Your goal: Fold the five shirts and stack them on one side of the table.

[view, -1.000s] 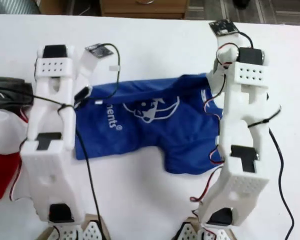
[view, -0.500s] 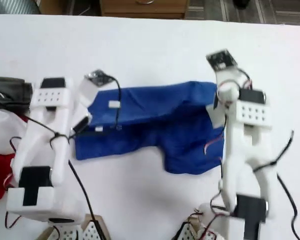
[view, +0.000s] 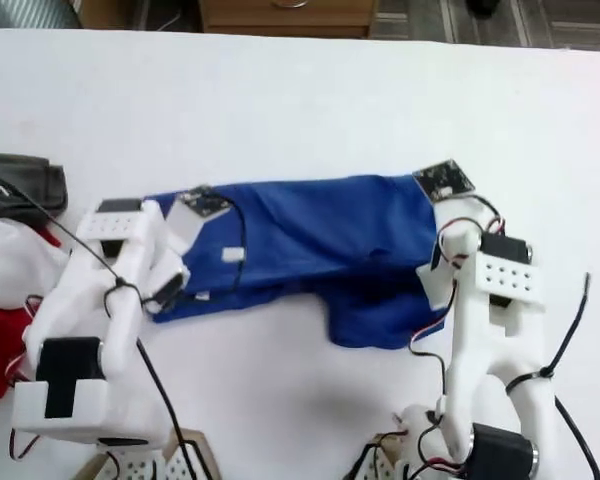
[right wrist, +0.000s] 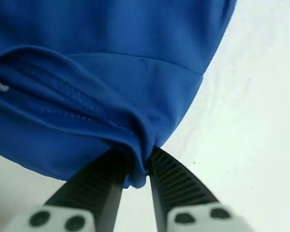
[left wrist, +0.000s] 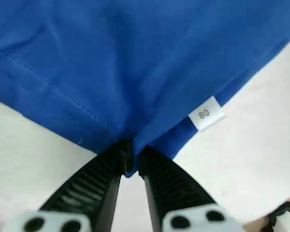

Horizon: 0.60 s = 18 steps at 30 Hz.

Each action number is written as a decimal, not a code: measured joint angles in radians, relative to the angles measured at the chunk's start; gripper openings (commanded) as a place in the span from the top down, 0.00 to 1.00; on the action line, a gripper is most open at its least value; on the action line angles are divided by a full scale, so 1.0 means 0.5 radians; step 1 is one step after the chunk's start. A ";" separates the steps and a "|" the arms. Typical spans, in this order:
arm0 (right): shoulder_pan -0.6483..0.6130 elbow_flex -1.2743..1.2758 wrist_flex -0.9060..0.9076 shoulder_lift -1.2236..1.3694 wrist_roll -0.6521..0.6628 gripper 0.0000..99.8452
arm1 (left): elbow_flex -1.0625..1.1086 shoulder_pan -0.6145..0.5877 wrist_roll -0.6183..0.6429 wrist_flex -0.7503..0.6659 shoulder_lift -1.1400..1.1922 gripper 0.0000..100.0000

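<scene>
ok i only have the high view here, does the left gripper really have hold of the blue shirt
Observer: Yes. In the left wrist view the left gripper is shut on a pinched edge of the blue shirt.
Operator: and the right one
Observer: Same there. The right gripper is shut on a bunched fold at the shirt's edge, with a little cloth poking out below the fingers.
Operator: anything close to the left grip
Observer: A small white size tag hangs from the shirt's edge just beside that gripper, over the white table.
</scene>
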 measured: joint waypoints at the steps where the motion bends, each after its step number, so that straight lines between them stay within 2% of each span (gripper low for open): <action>1: 0.003 0.037 -0.018 0.000 0.003 0.98 | 0.034 -0.003 0.000 -0.037 -0.006 0.97; 12: 0.003 0.282 -0.144 -0.012 0.006 0.98 | 0.196 -0.009 0.000 -0.193 -0.086 0.97; 18: 0.040 0.282 -0.144 -0.012 0.006 0.98 | 0.080 -0.052 0.000 -0.034 -0.086 0.97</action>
